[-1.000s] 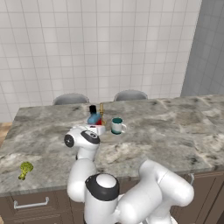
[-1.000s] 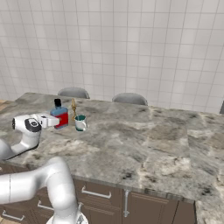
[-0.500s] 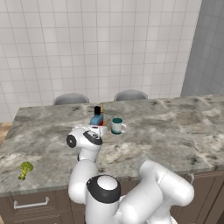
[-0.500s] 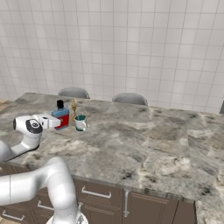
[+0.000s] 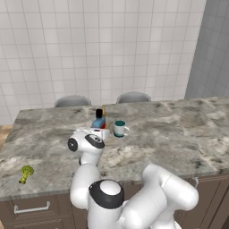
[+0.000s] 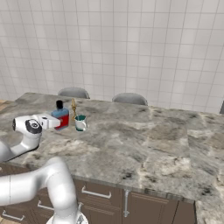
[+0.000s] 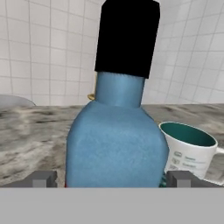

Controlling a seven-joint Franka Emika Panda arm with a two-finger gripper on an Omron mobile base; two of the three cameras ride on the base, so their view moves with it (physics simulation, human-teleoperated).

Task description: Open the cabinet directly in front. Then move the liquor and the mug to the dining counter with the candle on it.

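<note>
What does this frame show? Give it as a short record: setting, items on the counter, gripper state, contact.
setting: marbled stone counter, tiled wall behind
bottle: blue bottle, black cap, upright on the counter
mug: white mug beside the bottle
candle: candle just behind them
other: green vegetable near the counter's front edge
gripper: gripper open, fingers either side of the bottle
contact: cannot tell

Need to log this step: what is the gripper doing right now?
Gripper: open, fingers either side of the liquor on the dining counter, not clamping it.
</note>
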